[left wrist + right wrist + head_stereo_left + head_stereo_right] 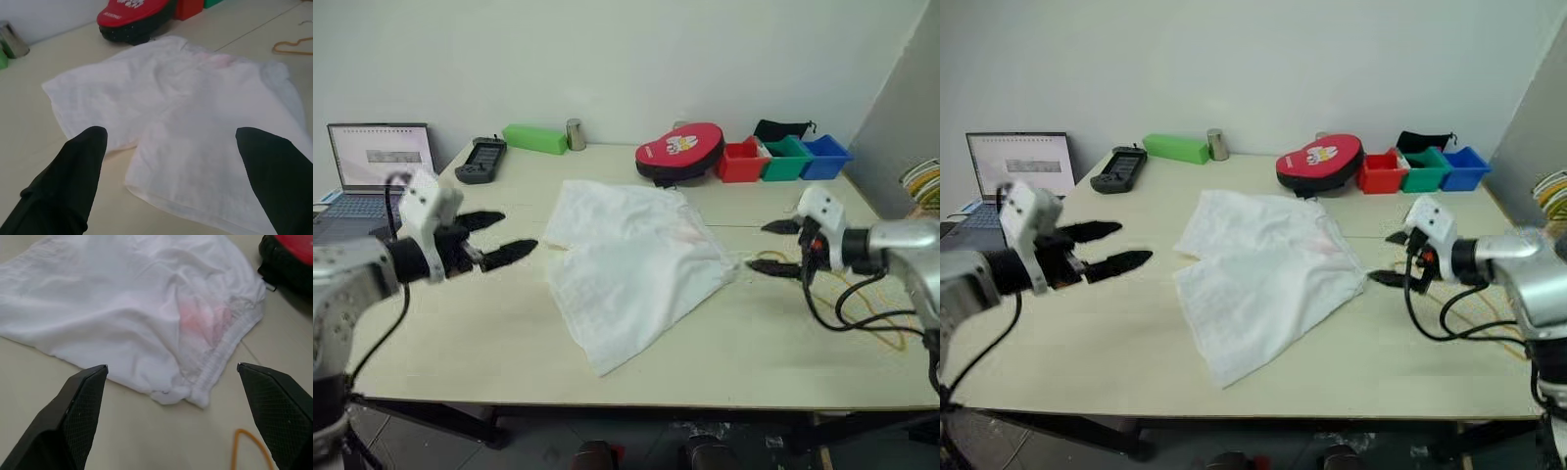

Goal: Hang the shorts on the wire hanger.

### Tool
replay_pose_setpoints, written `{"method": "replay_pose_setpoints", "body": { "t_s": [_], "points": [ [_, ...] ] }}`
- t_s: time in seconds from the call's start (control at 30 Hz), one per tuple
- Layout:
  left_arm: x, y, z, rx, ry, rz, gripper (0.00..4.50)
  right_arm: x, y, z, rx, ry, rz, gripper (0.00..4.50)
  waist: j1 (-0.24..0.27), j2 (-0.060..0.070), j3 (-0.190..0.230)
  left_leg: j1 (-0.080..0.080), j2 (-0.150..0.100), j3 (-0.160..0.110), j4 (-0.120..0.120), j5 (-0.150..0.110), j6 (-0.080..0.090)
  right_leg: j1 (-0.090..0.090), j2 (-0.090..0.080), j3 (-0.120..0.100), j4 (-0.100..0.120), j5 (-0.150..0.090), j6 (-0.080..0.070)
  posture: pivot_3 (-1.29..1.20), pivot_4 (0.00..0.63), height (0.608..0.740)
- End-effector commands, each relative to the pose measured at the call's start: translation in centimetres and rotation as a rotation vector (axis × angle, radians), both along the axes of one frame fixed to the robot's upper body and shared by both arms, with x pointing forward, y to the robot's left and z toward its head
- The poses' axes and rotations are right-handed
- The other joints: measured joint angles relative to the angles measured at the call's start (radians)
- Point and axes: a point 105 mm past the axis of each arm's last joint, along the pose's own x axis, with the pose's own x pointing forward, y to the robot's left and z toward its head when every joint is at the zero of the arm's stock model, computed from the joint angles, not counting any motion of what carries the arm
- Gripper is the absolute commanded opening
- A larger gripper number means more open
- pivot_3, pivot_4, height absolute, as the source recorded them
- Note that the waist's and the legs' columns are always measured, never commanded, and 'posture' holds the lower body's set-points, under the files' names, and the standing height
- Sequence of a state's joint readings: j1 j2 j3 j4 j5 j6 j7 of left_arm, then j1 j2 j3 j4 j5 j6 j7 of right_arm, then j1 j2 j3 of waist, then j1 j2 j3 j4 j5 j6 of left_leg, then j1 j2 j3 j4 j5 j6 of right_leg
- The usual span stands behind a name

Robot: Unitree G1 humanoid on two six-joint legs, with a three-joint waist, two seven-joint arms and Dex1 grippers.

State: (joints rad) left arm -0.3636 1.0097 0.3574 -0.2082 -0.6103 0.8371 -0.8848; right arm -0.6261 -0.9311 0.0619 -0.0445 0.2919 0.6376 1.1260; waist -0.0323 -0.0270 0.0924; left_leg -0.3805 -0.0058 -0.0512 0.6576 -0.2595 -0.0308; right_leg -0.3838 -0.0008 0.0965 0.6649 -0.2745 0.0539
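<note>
No readable text; white lettering on the red paddle case [134,14] too blurred

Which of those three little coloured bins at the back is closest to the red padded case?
The red bin. It sits right beside the red padded case; the green bin comes next, and the blue bin is farthest.

The scene is being lit softly and evenly from above, with faint shadows being cast under the shorts [631,264]. Slight softness is being shown throughout; no glare is being produced on the table [489,333].
</note>
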Motion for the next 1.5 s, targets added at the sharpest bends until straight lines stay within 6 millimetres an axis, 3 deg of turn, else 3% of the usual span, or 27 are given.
{"method": "replay_pose_setpoints", "body": {
  "t_s": [0.03,0.27,0.53,0.67,0.8,0.93,1.03,1.17,1.27,1.37,1.4,1.5],
  "points": [
    [0.9,0.6,0.7,0.003,-0.026,0.0,4.5,0.5,0.1,0.4,-0.023,-0.017,0.042,4.49,0.0,0.0,0.0,0.0,0.0,0.0,0.0,0.0,0.0,0.0,0.0,0.0,0.0,0.0,0.0,0.05,0.021,0.74],
    [-0.1,-0.7,-1.3,0.035,0.03,-0.068,4.5,0.4,0.3,-0.5,-0.042,0.003,0.077,4.49,0.001,0.0,0.0,-0.006,0.003,0.0,0.0,0.0,0.0,-0.005,-0.002,0.001,0.001,0.003,-0.005,0.05,0.021,0.74],
    [-1.1,-2.5,-1.8,0.013,0.072,-0.138,4.5,0.6,0.2,-1.4,-0.096,0.002,0.099,4.49,0.003,0.0,0.0,-0.006,0.002,-0.001,0.002,0.0,0.0,-0.004,-0.002,0.0,0.002,0.003,-0.004,0.05,0.025,0.74],
    [-2.6,-5.8,-4.6,0.076,0.144,-0.28,4.5,1.2,0.7,-2.9,-0.178,-0.021,0.155,4.49,0.003,0.0,0.0,-0.005,0.002,0.0,0.003,0.0,0.0,-0.003,-0.002,0.001,0.002,0.003,-0.004,0.06,0.03,0.74],
    [-2.6,-9.7,-7.5,0.048,0.199,-0.386,4.5,2.8,1.1,-5.2,-0.29,-0.03,0.219,4.49,0.003,0.0,0.0,-0.002,0.001,0.001,0.004,0.0,0.0,-0.001,-0.002,0.001,0.003,0.003,-0.004,0.05,0.034,0.74],
    [-3.1,-11.5,-10.2,0.105,0.259,-0.483,4.5,4.3,1.7,-7.0,-0.354,-0.031,0.267,4.49,0.0,0.0,0.0,-0.002,0.0,0.001,0.006,0.0,0.0,-0.002,0.0,0.002,0.009,0.003,-0.004,0.04,0.04,0.74],
    [-3.5,-12.6,-13.4,0.173,0.313,-0.541,4.5,5.8,2.5,-8.4,-0.418,-0.045,0.281,4.49,-0.004,0.0,0.0,0.0,-0.001,0.001,0.006,0.0,0.0,-0.003,0.002,0.003,0.013,0.002,-0.006,0.03,0.043,0.74],
    [-3.6,-12.7,-16.0,0.224,0.343,-0.551,4.5,6.8,2.9,-9.5,-0.454,-0.052,0.276,4.49,-0.012,0.0,0.0,0.001,0.0,0.0,0.005,0.0,0.0,-0.004,0.005,0.003,0.015,0.002,-0.007,0.02,0.043,0.74],
    [-4.9,-12.5,-17.7,0.262,0.389,-0.601,4.5,7.6,3.8,-10.3,-0.426,-0.043,0.233,4.49,-0.024,0.0,0.0,0.001,0.0,-0.001,0.005,0.0,0.0,-0.004,0.005,0.003,0.015,0.002,-0.007,0.02,0.043,0.74],
    [-3.9,-11.4,-18.5,0.324,0.376,-0.558,4.5,7.7,4.0,-11.0,-0.434,-0.033,0.229,4.49,-0.025,0.001,0.0,0.001,0.001,-0.002,0.005,0.0,0.0,-0.004,0.005,0.003,0.016,0.002,-0.007,0.03,0.042,0.74],
    [-3.5,-11.1,-18.7,0.337,0.368,-0.541,4.32,7.7,4.1,-11.1,-0.435,-0.032,0.228,4.5,-0.025,0.001,0.0,0.001,0.001,-0.002,0.005,0.0,0.0,-0.003,0.005,0.003,0.016,0.002,-0.007,0.04,0.039,0.74],
    [-3.5,-11.1,-18.8,0.327,0.381,-0.547,3.8,7.9,4.1,-11.1,-0.436,-0.032,0.216,3.97,-0.026,0.001,0.0,0.004,0.0,-0.002,0.005,0.0,0.0,-0.001,0.005,0.003,0.016,0.002,-0.007,0.04,0.039,0.74]
  ]
}}
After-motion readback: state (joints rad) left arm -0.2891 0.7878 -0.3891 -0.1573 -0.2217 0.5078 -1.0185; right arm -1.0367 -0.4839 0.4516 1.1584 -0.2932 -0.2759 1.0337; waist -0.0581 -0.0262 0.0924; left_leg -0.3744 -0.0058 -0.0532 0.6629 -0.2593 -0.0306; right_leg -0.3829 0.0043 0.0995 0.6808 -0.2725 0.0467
